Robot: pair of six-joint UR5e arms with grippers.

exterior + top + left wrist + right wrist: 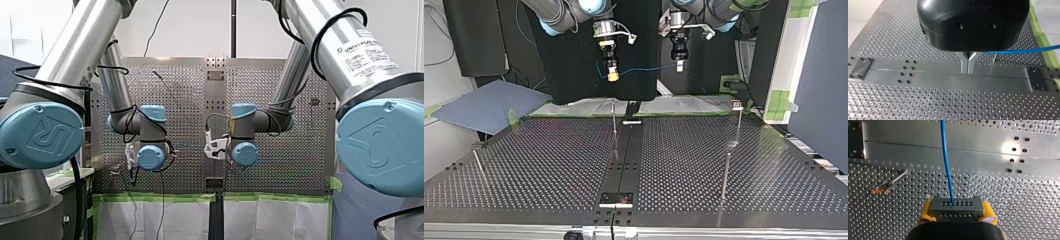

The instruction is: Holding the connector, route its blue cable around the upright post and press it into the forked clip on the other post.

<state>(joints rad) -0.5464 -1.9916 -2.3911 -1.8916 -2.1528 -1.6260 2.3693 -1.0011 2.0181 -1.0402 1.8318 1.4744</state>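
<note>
Right wrist view: a grey rectangular perforated connector (pixel 956 206) sat clamped between the yellow pads (pixel 926 212) of the right gripper (pixel 957 213).
Cable: a thin blue cable (pixel 946 157) rose from the connector's face and ran ahead over the perforated metal table (pixel 1010 202).
Left arm: the left gripper (pixel 968 67) had its metal fingers pressed together, pinching the blue cable, which led off sideways.
Top view: both grippers hung beyond the table's far edge, the cable strung between them.
Posts: a thin upright metal post (pixel 614 120) stood by the centre strip; a dark-headed metal post (pixel 738 125) stood toward the view's right; both were well apart from the cable.
</note>
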